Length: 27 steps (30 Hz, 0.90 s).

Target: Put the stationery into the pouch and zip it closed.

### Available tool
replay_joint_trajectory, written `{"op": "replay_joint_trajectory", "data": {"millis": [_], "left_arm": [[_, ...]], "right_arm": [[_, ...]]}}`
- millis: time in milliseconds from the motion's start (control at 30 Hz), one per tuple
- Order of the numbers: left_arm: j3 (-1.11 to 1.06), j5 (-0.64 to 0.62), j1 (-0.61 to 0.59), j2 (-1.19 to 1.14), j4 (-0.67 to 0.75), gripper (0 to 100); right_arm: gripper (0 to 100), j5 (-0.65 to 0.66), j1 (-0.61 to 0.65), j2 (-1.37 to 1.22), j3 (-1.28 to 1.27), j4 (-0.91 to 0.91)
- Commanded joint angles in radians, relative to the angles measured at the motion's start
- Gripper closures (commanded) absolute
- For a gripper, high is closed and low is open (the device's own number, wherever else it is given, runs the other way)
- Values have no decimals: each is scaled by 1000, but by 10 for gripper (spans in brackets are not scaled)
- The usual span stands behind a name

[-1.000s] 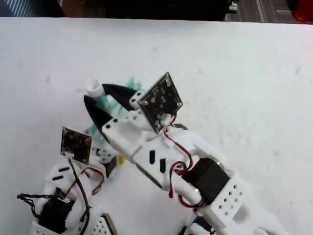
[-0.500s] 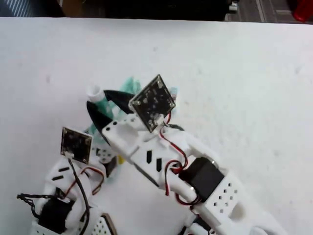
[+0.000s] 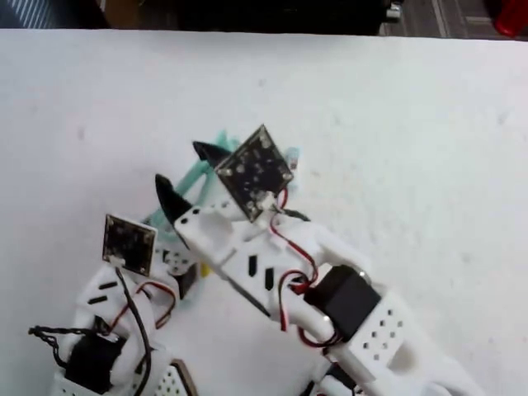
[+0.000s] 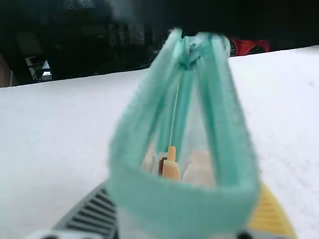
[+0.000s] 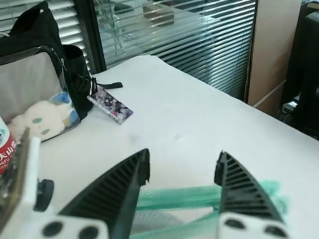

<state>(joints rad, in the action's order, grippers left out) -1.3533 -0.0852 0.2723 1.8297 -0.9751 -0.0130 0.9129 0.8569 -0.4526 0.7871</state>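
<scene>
A teal mesh pouch (image 4: pixel 182 199) stands with its mouth wide open; an orange pencil (image 4: pixel 171 164) and pale items lie inside. My left gripper (image 4: pixel 179 221) is shut on the near rim of the pouch, low at the table's near left (image 3: pixel 183 268). In the high view the pouch (image 3: pixel 200 172) peeks out from under the right arm. My right gripper (image 3: pixel 180 167) hovers over it, open and empty. From the right wrist, the black fingers (image 5: pixel 119 191) straddle the teal zipper strip (image 5: pixel 184 196), with the right gripper (image 5: pixel 183 162) holding nothing.
The white table (image 3: pixel 396 107) has wide free room to the right and far side. A black bag (image 5: pixel 45 64) with a plush toy (image 5: pixel 42 119) and a card tag (image 5: pixel 109 105) sit at one table edge. Both arms crowd the near left.
A white tube that sat between the right gripper's fingers is gone from view. The right fingers have spread and shifted slightly right over the pouch. The left arm has not moved.
</scene>
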Motion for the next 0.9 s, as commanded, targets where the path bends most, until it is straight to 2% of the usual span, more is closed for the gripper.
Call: {"op": "replay_joint_trajectory", "data": {"millis": [0, 133, 300, 400, 533, 667, 867], "left_arm": [[43, -6, 15, -7, 12, 728], [43, -6, 15, -7, 12, 728], [43, -5, 13, -7, 11, 729], [43, -5, -35, -7, 14, 735], [32, -5, -125, -7, 66, 819], [-17, -5, -166, -7, 147, 871], [-37, -5, -160, -7, 163, 876]], "right_arm": [[807, 3, 1, 59, 72, 7], [807, 66, -76, 122, 103, 7], [808, 69, -272, 120, 114, 33], [808, 68, -398, 82, 114, 41], [808, 77, -530, -54, 114, 38], [808, 78, -590, -237, 115, 38], [808, 77, -598, -472, 114, 38]]}}
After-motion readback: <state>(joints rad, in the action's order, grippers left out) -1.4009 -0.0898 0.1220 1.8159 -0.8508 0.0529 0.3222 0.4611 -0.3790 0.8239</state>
